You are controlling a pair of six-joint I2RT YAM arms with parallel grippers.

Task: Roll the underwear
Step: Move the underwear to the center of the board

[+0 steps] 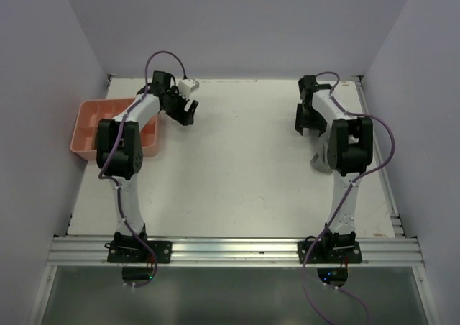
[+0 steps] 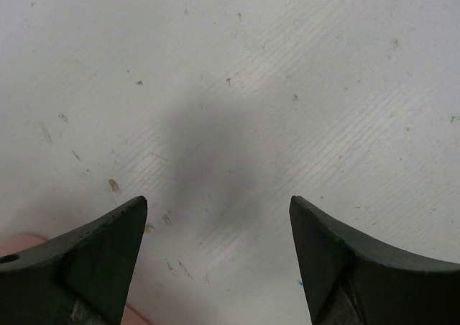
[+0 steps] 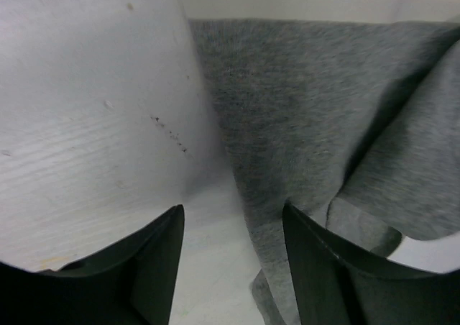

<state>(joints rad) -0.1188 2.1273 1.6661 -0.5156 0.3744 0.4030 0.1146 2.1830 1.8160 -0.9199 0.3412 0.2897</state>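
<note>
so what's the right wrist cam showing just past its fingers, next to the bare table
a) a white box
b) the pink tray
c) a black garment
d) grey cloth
d: in the right wrist view, creased grey underwear lies on the table, filling the right side of the picture ahead of the right gripper, whose jaws stand open with nothing gripped between them.

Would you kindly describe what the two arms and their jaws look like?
Both the left arm and right arm have slim white links joined by bulky black joint housings, on black base plates bolted to an aluminium rail. A purple cable loops along each. The jaws are matte black, tapering wedges.
</note>
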